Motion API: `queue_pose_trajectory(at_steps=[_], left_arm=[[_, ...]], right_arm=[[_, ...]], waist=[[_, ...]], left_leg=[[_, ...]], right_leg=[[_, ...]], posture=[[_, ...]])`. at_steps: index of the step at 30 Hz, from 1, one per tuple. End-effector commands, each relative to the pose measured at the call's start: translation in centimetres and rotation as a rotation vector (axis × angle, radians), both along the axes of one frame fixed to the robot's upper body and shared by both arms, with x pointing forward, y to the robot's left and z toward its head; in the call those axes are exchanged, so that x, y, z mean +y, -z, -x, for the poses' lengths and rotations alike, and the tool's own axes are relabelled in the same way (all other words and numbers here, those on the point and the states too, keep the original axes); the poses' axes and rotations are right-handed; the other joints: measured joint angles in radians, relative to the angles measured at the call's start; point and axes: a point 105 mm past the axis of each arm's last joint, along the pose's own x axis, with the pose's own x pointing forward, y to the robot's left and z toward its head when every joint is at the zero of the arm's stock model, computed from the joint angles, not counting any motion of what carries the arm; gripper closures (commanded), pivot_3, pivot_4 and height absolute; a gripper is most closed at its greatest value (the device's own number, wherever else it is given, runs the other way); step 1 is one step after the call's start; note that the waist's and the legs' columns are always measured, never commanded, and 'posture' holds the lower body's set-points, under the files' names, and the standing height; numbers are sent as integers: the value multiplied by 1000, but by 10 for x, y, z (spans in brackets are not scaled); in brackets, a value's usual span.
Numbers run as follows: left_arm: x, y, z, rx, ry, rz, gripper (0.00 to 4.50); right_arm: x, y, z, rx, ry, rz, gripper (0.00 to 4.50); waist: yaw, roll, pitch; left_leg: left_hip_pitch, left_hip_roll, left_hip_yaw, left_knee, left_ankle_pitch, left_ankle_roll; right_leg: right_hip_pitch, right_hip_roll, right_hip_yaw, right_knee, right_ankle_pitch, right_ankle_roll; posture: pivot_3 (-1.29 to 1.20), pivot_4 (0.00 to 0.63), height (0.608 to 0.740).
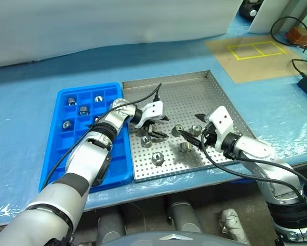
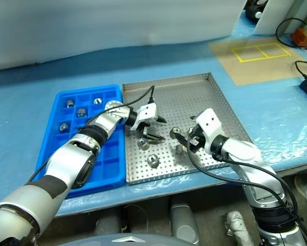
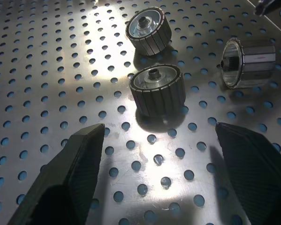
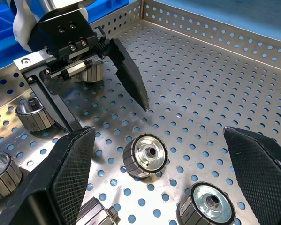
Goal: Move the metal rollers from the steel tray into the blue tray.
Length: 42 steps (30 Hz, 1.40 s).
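Looking through the left eye, I see the steel tray (image 1: 215,97) near the desk's front edge, with the blue tray (image 1: 61,148) touching its left side. My left hand (image 1: 154,128) hangs over the steel tray's left half, fingers spread wide and holding nothing. My right hand (image 1: 193,131) sits over the front right part, also wide and empty. Loose metal rollers (image 1: 156,158) lie on the perforated floor between and in front of the two hands, and a few rollers (image 1: 83,109) rest in the blue tray's far compartments.

From the left wrist, three rollers (image 3: 157,89) lie just past my open fingers (image 3: 65,178), none of them touched.

From the right wrist, one roller (image 4: 145,155) lies between my spread fingers (image 4: 60,183), not gripped, and the left hand's black fingers point down at the steel floor beyond it.
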Motion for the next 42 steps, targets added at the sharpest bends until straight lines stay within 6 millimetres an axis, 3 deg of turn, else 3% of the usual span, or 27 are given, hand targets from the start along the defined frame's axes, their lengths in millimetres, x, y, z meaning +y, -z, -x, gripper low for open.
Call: queue_pose_trajectory(at_steps=[1, 7, 14, 23, 28, 32, 42], left_arm=[[-10, -10, -2, -12, -14, 65, 14], [-21, 8, 13, 56, 35, 56, 14], [-28, 20, 14, 88, -17, 53, 14], [-36, 20, 10, 131, -85, 103, 14], [-37, 21, 12, 128, -72, 96, 14], [-39, 21, 14, 130, -63, 102, 14], [-43, 19, 13, 130, -81, 129, 14]], right_arm=[[-2, -14, 3, -61, 1, 16, 0], [-5, -14, 3, -57, 3, 26, 0], [-7, -17, 2, -67, 11, 34, 0], [-6, -17, 7, -53, -7, 28, 0], [-6, -13, 39, 71, -164, 37, 0], [-14, -12, 51, 129, -206, 67, 0], [-22, -11, 47, 114, -162, 103, 0]], waist=[[0, 0, 0], [-1, 0, 0], [-1, 0, 0], [-2, 0, 0], [3, 0, 0], [1, 0, 0], [1, 0, 0]], left_leg=[[0, 0, 0, 0, 0, 0], [0, 0, 0, 0, 0, 0], [0, 0, 0, 0, 0, 0], [0, 0, 0, 0, 0, 0], [-1, -1, 0, 0, 0, 1], [-1, -1, 0, 0, -2, 3], [-1, -2, 0, 1, -2, 3]], right_leg=[[0, 0, 0, 0, 0, 0], [0, 0, 0, 0, 0, 0], [0, 0, 0, 0, 0, 0], [0, 0, 0, 0, 0, 0], [0, -1, 0, -1, 0, 1], [1, -1, 0, -4, 0, 1], [1, -1, -1, -4, -4, 7]], posture=[[-557, 150, 740], [-556, 150, 740], [-562, 150, 740], [-568, 150, 740], [-570, 150, 740], [-567, 150, 740], [-572, 150, 740]])
